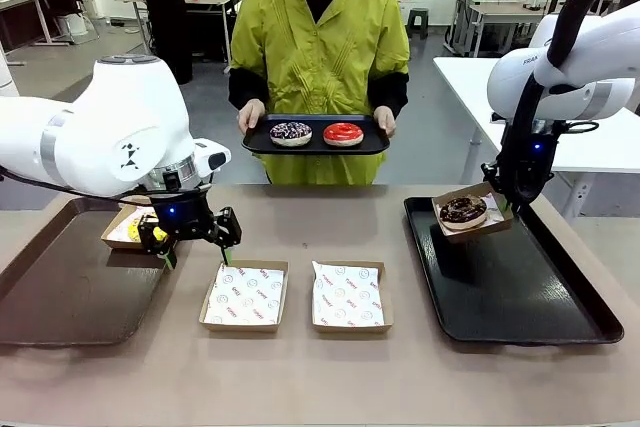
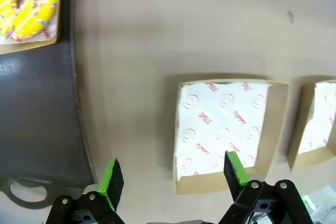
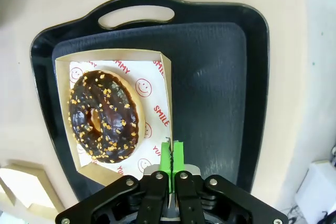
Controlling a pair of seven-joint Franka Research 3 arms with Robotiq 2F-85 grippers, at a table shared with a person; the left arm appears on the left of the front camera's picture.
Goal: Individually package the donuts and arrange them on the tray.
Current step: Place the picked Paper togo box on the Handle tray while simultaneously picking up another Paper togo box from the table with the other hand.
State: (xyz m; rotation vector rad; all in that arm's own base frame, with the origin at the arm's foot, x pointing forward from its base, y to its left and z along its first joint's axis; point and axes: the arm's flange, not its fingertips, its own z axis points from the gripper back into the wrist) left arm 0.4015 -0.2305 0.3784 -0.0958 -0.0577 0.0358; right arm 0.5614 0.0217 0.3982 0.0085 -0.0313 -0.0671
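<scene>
My right gripper [image 1: 505,202] is shut on the side wall of a paper-lined box [image 3: 164,77] that holds the dark chocolate donut [image 1: 462,210] [image 3: 104,115], and the box hangs tilted just above the black tray [image 1: 520,287] [image 3: 210,77]. My left gripper [image 1: 195,247] [image 2: 173,171] hovers open and empty beside the near edge of an empty box [image 1: 245,295] [image 2: 226,127]. Behind it, the yellow-iced donut [image 1: 133,232] [image 2: 29,1] lies in its box on the brown tray [image 1: 70,287] [image 2: 42,124]. The person holds a small black tray [image 1: 262,142] with the sprinkled donut [image 1: 290,133] and the red donut [image 1: 343,134].
A second empty lined box [image 1: 348,295] [image 2: 317,124] lies right of the first at the table's middle. The person's hands grip the small tray's ends at the far edge. Bare table lies between the boxes and the two big trays.
</scene>
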